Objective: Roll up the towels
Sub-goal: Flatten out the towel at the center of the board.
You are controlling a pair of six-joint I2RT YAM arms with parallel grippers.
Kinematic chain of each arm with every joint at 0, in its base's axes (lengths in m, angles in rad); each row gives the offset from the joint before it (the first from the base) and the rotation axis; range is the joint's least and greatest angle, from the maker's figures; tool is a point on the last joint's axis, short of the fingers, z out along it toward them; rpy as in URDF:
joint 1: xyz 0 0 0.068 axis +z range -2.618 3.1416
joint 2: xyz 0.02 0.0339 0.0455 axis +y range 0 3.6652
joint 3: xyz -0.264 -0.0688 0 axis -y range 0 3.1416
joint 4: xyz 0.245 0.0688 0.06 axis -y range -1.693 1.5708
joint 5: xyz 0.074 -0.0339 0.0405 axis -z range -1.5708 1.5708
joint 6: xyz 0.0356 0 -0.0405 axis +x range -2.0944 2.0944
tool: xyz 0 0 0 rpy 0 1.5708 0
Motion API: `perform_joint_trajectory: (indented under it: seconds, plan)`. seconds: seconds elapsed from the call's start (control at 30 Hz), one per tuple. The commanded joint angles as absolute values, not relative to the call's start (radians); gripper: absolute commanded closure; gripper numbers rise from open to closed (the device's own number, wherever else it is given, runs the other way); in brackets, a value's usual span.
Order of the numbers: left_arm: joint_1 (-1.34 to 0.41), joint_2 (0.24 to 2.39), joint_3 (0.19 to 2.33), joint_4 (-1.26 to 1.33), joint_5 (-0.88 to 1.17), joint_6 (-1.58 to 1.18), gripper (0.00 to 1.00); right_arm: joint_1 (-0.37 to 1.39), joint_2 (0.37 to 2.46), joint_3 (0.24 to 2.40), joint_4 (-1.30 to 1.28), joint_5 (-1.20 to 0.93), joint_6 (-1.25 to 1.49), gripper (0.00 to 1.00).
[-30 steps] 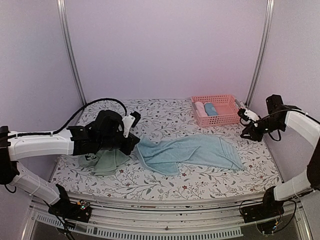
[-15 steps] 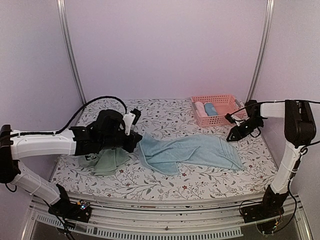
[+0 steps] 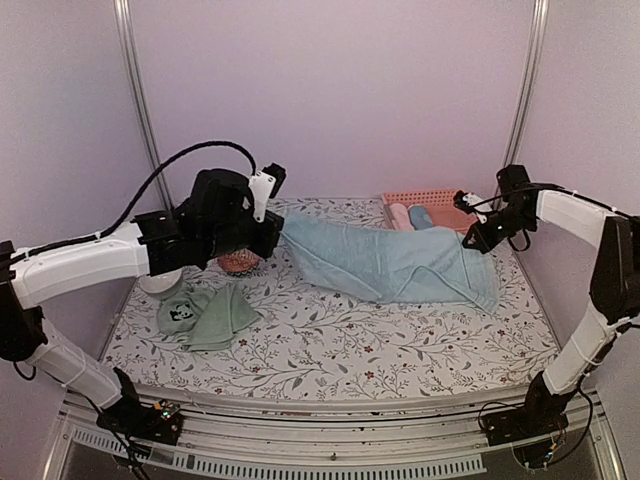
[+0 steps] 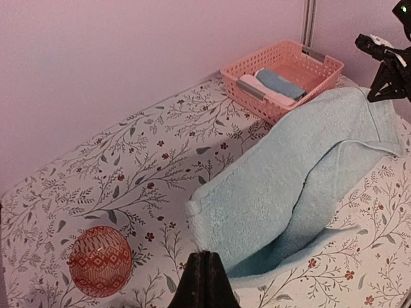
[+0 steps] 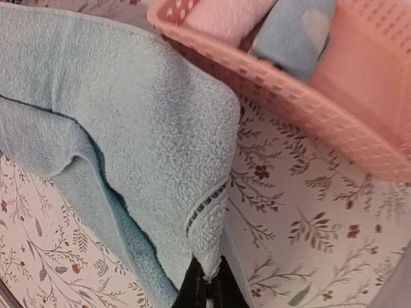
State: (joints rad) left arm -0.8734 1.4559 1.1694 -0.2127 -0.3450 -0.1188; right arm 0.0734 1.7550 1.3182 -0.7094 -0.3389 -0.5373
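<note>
Blue towel [image 3: 390, 265] and green towel [image 3: 210, 318] nubby matt terry cloth, basket [image 5: 334, 128] smooth pink perforated plastic, surface [image 3: 330, 350] matt floral-print cover, corner posts [image 3: 143, 110] dull brushed metal.

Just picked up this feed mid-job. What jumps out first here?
The blue towel is the main sight: it hangs stretched across the middle of the table, pinched at one end by the left pincer and at the other by the right pincer. The green towel lies crumpled at the front left. A pink basket with rolled cloths sits at the back right.
</note>
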Motion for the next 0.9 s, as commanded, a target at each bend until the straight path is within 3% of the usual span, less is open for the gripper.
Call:
perform_joint_trajectory:
  seconds: [0.0, 0.1, 0.3, 0.5, 0.87]
  plan:
    - [-0.885, 1.285, 1.106, -0.199, -0.337, -0.024, 1.0, 0.069, 1.472, 1.229, -0.697, -0.321, -0.648, 0.97]
    - [-0.889, 1.217, 0.992, -0.186, -0.16, -0.042, 1.0, 0.073, 1.359, 1.017, -0.751, -0.41, -0.813, 0.93]
    - [-0.938, 1.21, 0.814, -0.232, 0.093, -0.069, 1.0, 0.095, 1.219, 0.728, -0.893, -0.423, -1.038, 0.71]
    - [-0.939, 1.213, 0.779, -0.207, 0.074, -0.114, 1.0, 0.055, 1.201, 0.844, -0.902, -0.526, -0.998, 0.68]
    - [-0.942, 1.248, 0.776, -0.163, 0.068, -0.133, 1.0, 0.059, 1.566, 1.058, -0.821, -0.557, -0.799, 0.73]
